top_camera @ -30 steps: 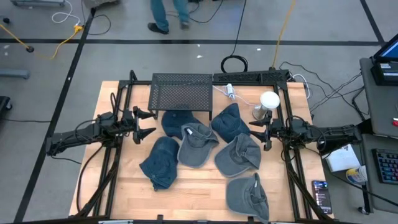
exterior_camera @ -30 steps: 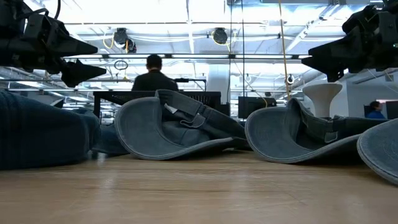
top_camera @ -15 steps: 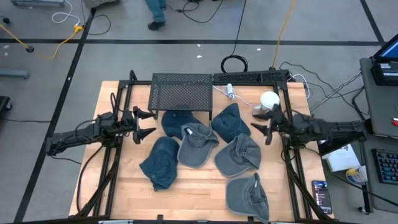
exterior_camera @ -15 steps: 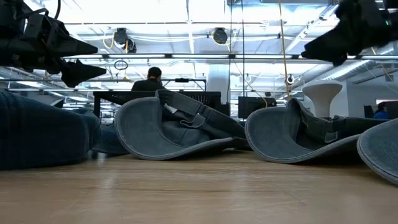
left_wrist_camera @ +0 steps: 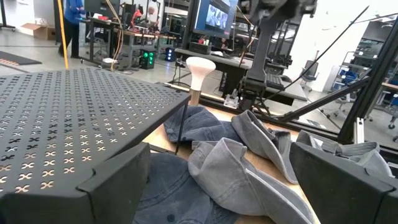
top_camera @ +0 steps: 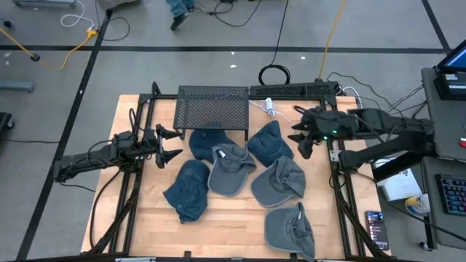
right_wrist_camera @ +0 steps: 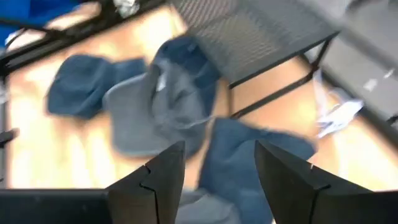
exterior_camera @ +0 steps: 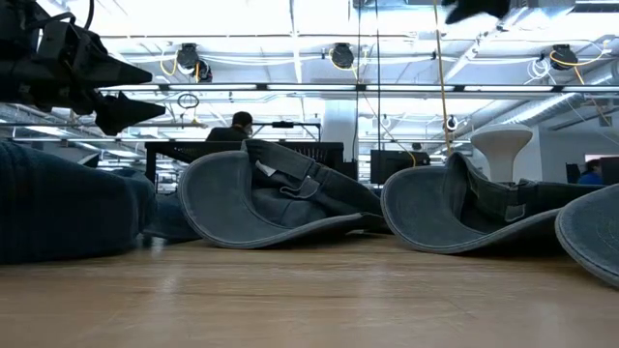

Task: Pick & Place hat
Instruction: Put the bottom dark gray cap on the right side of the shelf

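Several hats lie in a loose heap mid-table: dark blue ones (top_camera: 206, 142), (top_camera: 188, 191), (top_camera: 269, 142) and grey ones (top_camera: 229, 169), (top_camera: 280, 182), (top_camera: 291, 229), each resting on the wood or overlapping a neighbour. My right gripper (top_camera: 301, 138) (right_wrist_camera: 214, 180) hangs open high above the table's right side, tipped down toward the hats and touching nothing. In the low view only its tip (exterior_camera: 474, 8) shows at the top edge. My left gripper (top_camera: 169, 143) (left_wrist_camera: 217, 186) waits open and level at the table's left, just short of the heap.
A black perforated metal rack (top_camera: 212, 109) stands at the far middle, over part of one blue hat. A white mushroom-shaped stand (exterior_camera: 500, 145) is at the far right, under my right arm. Black frame rails (top_camera: 138, 182) run along both sides. Bare wood (top_camera: 226, 233) lies near the front edge.
My right gripper has risen well above the table and drifted a little toward the far edge, tipping from level to slanting down at the hats, with some roll. Its fingers stay open and hold nothing. The hats have not moved.
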